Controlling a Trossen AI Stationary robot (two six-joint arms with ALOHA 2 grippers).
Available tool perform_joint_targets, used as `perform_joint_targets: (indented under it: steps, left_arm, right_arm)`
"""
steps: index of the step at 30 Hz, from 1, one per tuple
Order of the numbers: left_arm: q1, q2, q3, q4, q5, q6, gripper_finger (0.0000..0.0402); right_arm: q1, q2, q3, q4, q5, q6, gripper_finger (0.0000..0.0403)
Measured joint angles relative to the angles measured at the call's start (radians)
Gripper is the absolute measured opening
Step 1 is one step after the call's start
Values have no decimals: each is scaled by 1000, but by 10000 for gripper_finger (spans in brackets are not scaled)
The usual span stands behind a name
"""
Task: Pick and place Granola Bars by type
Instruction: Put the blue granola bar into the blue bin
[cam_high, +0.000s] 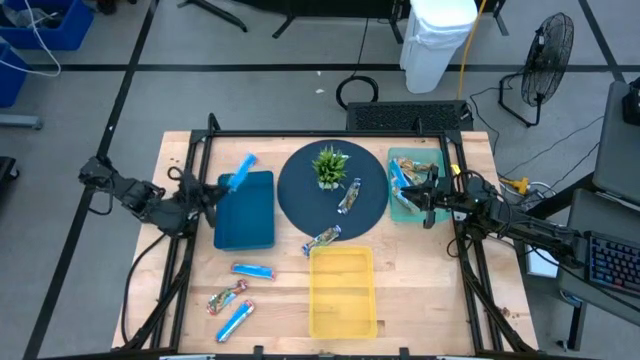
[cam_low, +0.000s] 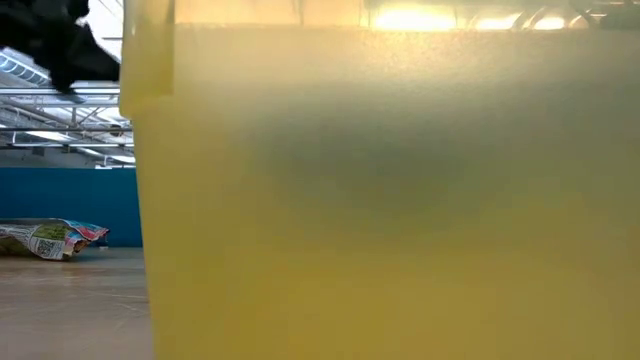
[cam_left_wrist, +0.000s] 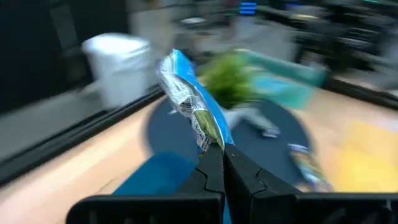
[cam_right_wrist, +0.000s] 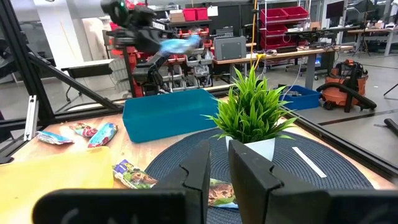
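My left gripper (cam_high: 222, 186) is shut on a blue-wrapped granola bar (cam_left_wrist: 189, 102) above the far left corner of the blue bin (cam_high: 245, 212). The right wrist view shows that same bar (cam_right_wrist: 178, 45) well above the bin. Three more bars (cam_high: 252, 270) lie flat on the table near the front left. Two bars (cam_high: 349, 196) rest on the round dark mat (cam_high: 300, 195) beside the small plant. My right gripper (cam_right_wrist: 219, 167) waits at the mat's right edge by the teal bin (cam_high: 408, 205), which holds several bars. Its fingers stand slightly apart with nothing between them. My left gripper pinches the blue bar by one end of its wrapper (cam_left_wrist: 211, 140) between its two fingertips. The fingers come nearly level from the table's left side. The bar sticks out past the fingertips, slanting upward, lifted clear above the blue bin.
A yellow bin (cam_high: 343, 292) stands at the front centre and fills most of the low view (cam_low: 380, 200). The plant (cam_high: 330, 166) stands on the far part of the mat. A dark frame (cam_high: 330, 133) runs along the table's far side and both side edges.
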Motion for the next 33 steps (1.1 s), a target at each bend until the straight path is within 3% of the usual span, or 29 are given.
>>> perform_joint_targets:
  steps: [5, 10, 20, 26, 33]
  left_arm:
    - [62, 0, -61, 419, 283, 471, 0]
    - [220, -34, -95, 468, 450, 573, 0]
    - [561, -241, -262, 475, 740, 401, 1]
    - [632, -270, -325, 371, 735, 146, 0]
    - [635, -227, -300, 142, 610, -164, 0]
  right_arm:
    - [0, 0, 0, 0, 0, 0, 50]
    - [0, 0, 0, 0, 0, 0, 50]
    - [0, 0, 0, 0, 0, 0, 50]
    - [0, 0, 0, 0, 0, 0, 50]
    - [0, 0, 0, 0, 0, 0, 50]
